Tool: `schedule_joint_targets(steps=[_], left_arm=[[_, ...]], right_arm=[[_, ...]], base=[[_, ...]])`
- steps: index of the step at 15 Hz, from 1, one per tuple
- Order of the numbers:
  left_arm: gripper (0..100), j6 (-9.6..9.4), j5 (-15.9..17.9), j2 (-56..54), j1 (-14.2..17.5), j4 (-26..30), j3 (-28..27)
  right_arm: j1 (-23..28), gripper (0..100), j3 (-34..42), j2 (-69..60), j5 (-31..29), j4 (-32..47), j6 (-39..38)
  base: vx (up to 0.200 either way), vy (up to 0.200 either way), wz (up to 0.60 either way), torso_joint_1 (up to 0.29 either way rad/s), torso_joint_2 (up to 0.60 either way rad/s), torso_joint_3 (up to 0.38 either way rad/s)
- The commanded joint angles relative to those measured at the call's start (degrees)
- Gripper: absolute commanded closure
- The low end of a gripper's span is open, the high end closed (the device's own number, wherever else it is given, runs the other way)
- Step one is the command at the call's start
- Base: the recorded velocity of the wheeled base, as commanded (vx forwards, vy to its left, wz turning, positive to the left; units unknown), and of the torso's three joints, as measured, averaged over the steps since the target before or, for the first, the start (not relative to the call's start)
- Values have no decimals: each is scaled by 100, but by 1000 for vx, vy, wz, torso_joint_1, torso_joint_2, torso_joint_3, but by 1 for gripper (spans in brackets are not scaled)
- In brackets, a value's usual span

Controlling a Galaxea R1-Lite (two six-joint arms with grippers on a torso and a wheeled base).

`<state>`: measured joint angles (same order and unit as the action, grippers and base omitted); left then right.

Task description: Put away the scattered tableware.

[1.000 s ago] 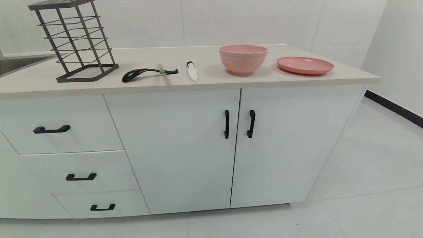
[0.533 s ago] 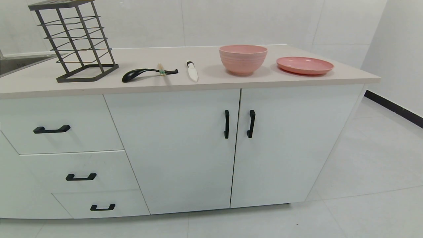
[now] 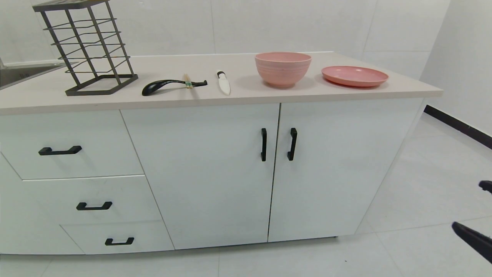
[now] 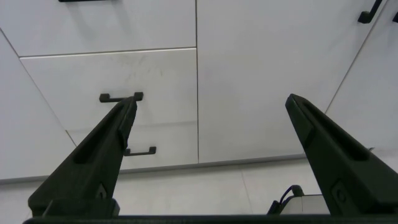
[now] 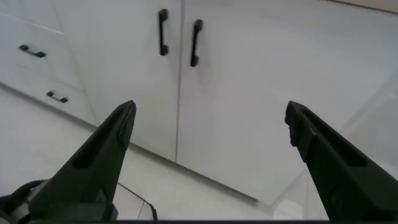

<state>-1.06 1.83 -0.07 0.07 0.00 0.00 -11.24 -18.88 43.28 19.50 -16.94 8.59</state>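
Note:
On the beige counter lie a black spoon, a pair of chopsticks across its handle, and a white knife. A pink bowl and a pink plate stand further right. My right gripper is open, low at the right edge beside the cabinet and far below the tableware. From its own wrist, the right gripper faces the cabinet doors with nothing between its fingers. My left gripper is open and empty, facing the lower drawers.
A black wire rack stands on the counter's left, with a sink behind it. Below are three drawers with black handles and two doors with vertical handles. Tiled floor lies open to the right.
The right gripper's black fingers have come into the head view at the lower right edge. The tableware on the counter has not moved.

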Motion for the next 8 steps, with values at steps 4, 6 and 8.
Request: schedule_joint_targets(steps=[4,6,8], left_arm=[[0,18,19,7,1,-9,0],[0,18,28,7,1,-9,0],[0,27,28,7,1,-9,0]], right_arm=[[-924,0,-1074,3310,510,-1426,292],[-1108,0,-1372,4004,502,-1768,301],[-1223,0,-1645,4866,519,-2357,336]], base=[[0,0,0,0,0,0],[0,0,0,0,0,0],[0,0,0,0,0,0]])
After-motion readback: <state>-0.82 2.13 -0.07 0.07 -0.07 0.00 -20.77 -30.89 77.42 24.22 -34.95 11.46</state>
